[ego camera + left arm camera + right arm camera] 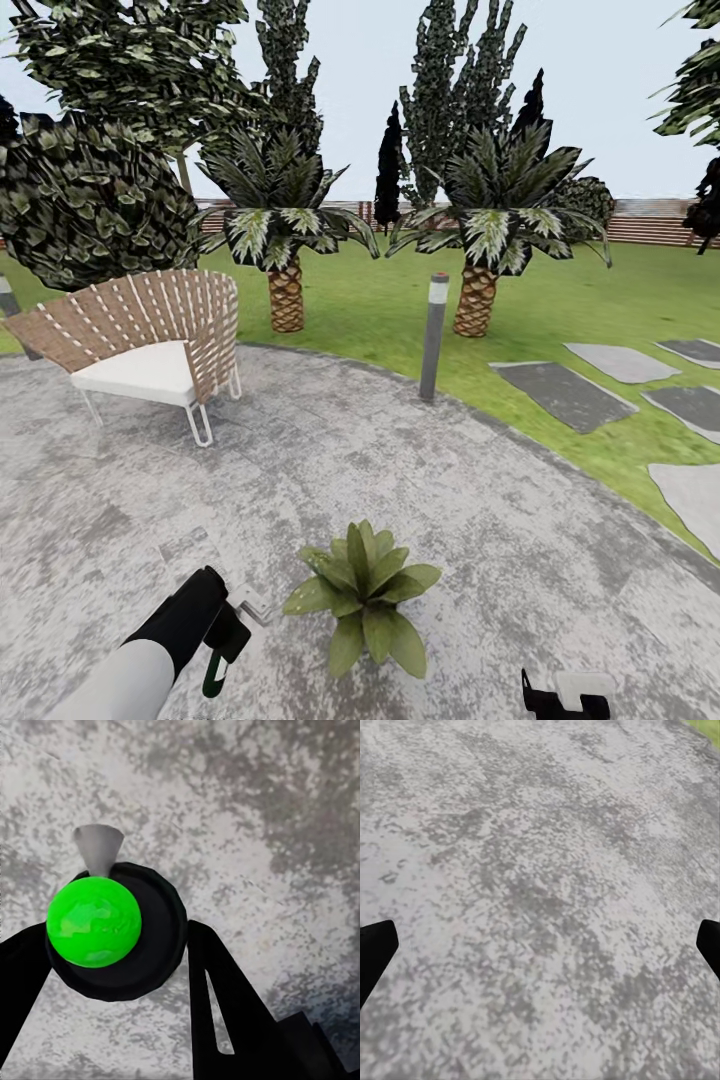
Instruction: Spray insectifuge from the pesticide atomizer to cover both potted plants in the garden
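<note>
Pickup looks done: the left gripper is holding the pesticide atomizer, its two dark fingers closing on either side of the round black body with the bright green cap between them and a pale grey nozzle poking out beyond. In the head view the bottle is showing only as a whitish bit and a green-black part hanging by the wrist, too small to read well. It is sitting low over the grey speckled paving, just beside one potted plant, a rosette of broad green leaves right in front of the robot. No pale specks of insectifuge are showing on those leaves, so spraying probably has not begun, though fine dots could be lost at this resolution. The right gripper is hanging empty near the ground, fingertips spread wide apart in its wrist view. Left to do, by my reckoning: cover this plant, then the second one. A woven chair, grey bollard lamp and palms are standing beyond.
</note>
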`<state>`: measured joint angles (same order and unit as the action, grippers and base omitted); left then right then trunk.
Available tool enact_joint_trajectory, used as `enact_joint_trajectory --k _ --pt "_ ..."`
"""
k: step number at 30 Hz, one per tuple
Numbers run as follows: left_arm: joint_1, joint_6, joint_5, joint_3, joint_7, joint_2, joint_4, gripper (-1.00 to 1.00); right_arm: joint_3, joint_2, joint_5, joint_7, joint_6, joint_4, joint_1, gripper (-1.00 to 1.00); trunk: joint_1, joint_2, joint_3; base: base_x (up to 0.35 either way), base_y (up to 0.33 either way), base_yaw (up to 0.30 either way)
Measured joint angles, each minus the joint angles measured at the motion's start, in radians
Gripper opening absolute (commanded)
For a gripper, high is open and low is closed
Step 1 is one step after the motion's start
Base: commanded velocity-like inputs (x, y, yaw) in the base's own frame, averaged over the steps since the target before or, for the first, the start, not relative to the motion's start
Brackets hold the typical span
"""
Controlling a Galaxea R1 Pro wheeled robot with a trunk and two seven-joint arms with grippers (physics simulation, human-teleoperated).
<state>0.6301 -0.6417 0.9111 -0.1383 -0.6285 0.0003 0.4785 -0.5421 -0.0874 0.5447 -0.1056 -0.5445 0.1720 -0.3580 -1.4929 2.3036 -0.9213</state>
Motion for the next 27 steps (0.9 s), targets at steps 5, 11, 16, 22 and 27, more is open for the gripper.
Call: enact_joint_trajectory --k 5,11,16,22,27 --pt "0.000 0.000 0.001 0.000 0.002 0.000 0.001 -1.00 0.000 0.000 0.000 0.000 0.000 0.000 0.000 1.00 0.000 0.000 0.000 0.000 -0.001 0.145" --pt "0.000 0.000 0.001 0.001 0.003 -0.001 0.001 -1.00 0.000 0.000 -0.001 0.000 -0.001 0.000 0.000 1.00 0.000 0.000 0.000 0.000 -0.199 0.161" --pt "0.000 0.001 0.003 0.002 0.003 -0.001 0.000 -1.00 -0.001 -0.002 0.000 0.001 -0.001 0.001 0.000 1.00 0.000 0.000 0.000 0.000 -0.273 0.007" --pt "0.000 0.001 0.001 0.002 0.003 -0.001 0.001 -1.00 0.000 -0.002 0.000 0.001 -0.001 0.000 0.000 1.00 0.000 0.000 0.000 0.000 -0.264 0.000" --pt "0.000 0.000 0.001 0.002 0.000 -0.001 0.001 -1.00 0.000 0.000 -0.001 0.000 -0.001 0.000 0.000 1.00 0.000 0.000 0.000 0.000 -0.060 0.170"
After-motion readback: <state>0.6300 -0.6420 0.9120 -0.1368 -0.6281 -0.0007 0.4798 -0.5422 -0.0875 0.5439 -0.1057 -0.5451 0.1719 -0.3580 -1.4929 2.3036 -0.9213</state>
